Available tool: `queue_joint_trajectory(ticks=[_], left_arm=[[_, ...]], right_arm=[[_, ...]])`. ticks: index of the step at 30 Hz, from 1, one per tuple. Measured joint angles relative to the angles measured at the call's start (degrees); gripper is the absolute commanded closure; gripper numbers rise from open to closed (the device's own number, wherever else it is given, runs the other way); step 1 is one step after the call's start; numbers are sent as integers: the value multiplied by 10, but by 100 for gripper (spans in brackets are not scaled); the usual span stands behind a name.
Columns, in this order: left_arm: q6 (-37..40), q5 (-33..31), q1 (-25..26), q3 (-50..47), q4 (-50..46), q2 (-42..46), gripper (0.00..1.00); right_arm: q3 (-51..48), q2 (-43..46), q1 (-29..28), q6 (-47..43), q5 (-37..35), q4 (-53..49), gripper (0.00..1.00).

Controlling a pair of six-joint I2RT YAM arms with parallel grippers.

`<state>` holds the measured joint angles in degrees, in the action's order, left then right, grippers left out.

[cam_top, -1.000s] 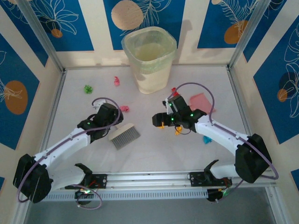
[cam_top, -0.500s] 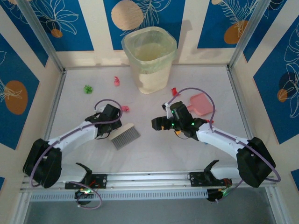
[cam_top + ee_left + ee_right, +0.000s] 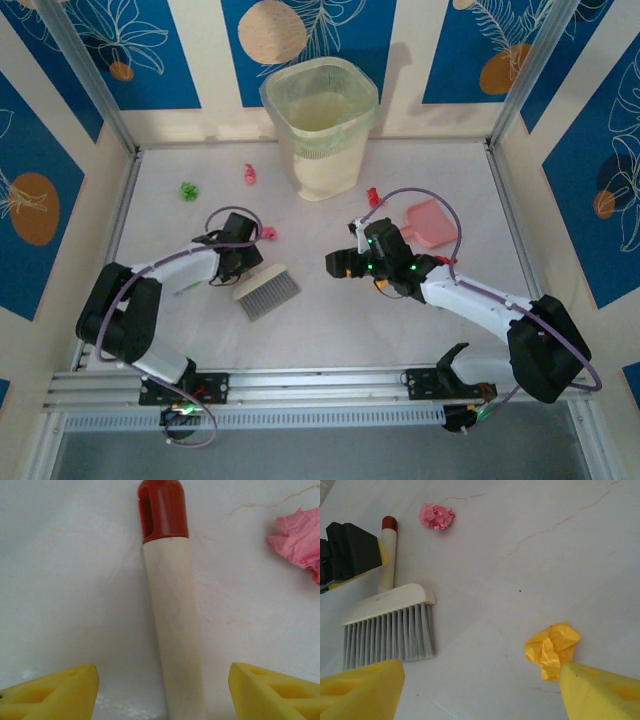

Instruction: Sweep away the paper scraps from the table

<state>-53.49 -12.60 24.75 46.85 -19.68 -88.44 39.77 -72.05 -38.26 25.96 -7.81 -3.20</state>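
- The left fingers (image 3: 55, 695) are spread wide on either side of the brush handle (image 3: 172, 630), with a gap on both sides, so nothing is gripped yet.
- The handle runs straight up between them to its red cap (image 3: 162, 510). The brush head (image 3: 267, 292) lies flat on the desk (image 3: 330, 330), bristles toward the near edge.
- A pink wad (image 3: 300, 542) sits near the cap end of the handle, off to one side.
- The right fingers (image 3: 360, 690) are also wide apart and holding nothing. They hover well above the desk, with a yellow wad (image 3: 552, 649) just beside one of them.
- Farther out, the paper scraps are scattered: a green one (image 3: 188, 190) and a pinkish one (image 3: 250, 174) toward the far left, and a red one (image 3: 371, 194) between the bin (image 3: 320, 125) and the pink dustpan (image 3: 430, 222).
- The dustpan lies flat on the desk, untouched, behind the right arm.
- Progress-wise it looks like basically square one: no scrap gathered, the brush not picked up, the pan not in place. The grab on the handle looks like the step in hand, and all the sweeping is left to do.
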Motion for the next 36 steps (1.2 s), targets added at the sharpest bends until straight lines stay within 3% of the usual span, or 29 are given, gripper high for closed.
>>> queue_joint_trajectory(ticks=[17, 19, 25, 36], left_arm=[[24, 7, 0, 37, 5, -55, 36], [24, 8, 0, 37, 7, -59, 46], [28, 7, 0, 49, -2, -73, 51], [27, -1, 0, 52, -7, -74, 76]], right_arm=[[-1, 0, 3, 1, -13, 0, 18], [-1, 0, 5, 1, -14, 0, 18], [-1, 0, 11, 5, -23, 0, 18], [-2, 6, 20, 11, -27, -1, 18]])
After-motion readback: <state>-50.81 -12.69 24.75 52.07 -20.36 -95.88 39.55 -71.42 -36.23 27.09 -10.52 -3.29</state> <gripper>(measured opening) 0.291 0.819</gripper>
